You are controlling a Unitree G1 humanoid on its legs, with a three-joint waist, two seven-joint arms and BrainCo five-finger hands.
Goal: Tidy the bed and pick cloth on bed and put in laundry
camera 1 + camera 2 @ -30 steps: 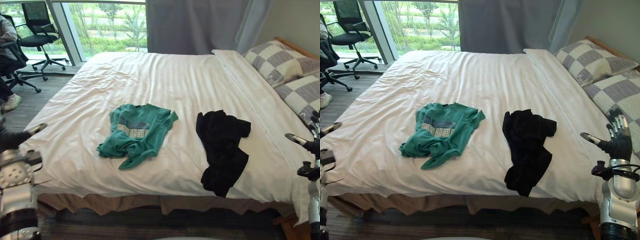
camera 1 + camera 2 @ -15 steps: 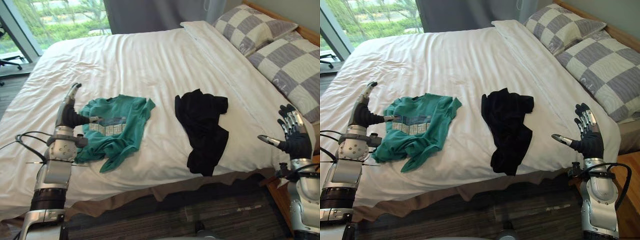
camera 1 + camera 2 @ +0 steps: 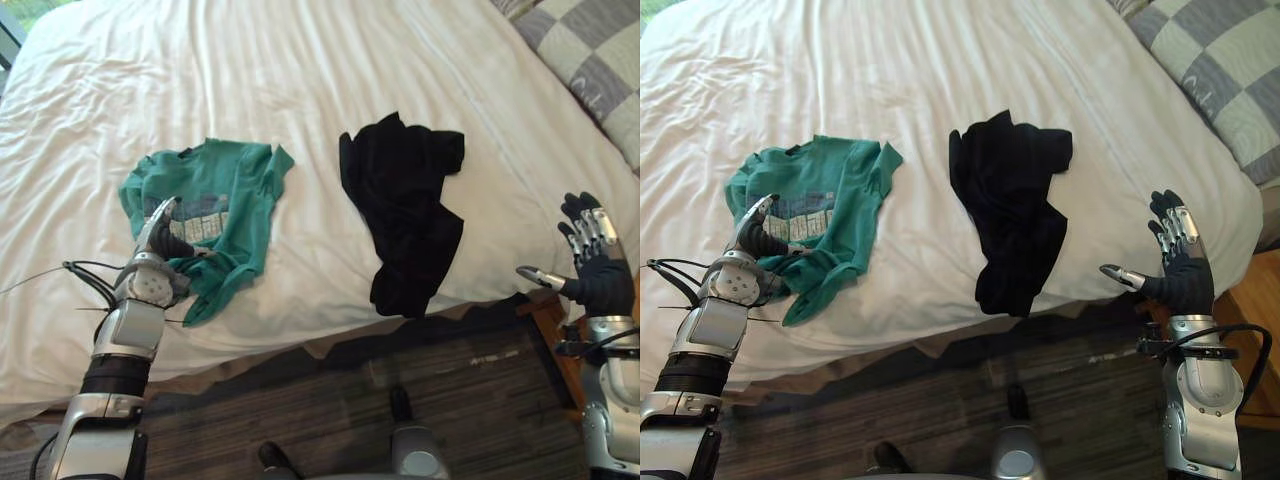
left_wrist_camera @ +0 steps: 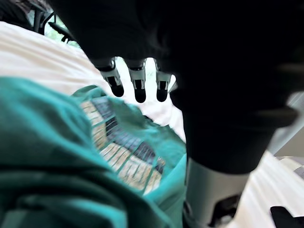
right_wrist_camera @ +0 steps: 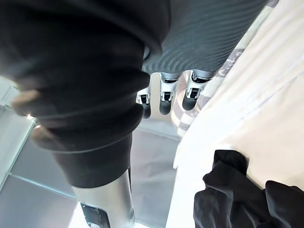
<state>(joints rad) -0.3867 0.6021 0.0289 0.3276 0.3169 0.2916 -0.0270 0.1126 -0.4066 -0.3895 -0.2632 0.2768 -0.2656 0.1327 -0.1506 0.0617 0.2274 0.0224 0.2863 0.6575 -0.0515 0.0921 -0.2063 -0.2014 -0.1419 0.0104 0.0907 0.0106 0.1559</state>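
Both hands are spread: left hand over the green shirt, right hand beside the bed.

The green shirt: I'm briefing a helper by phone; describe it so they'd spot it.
On the white bed two garments lie near the edge. The green shirt is at the left hand; unlike the black cloth, it bears a pale print.

The left robot hand covers part of the green shirt; the pillow is cropped.
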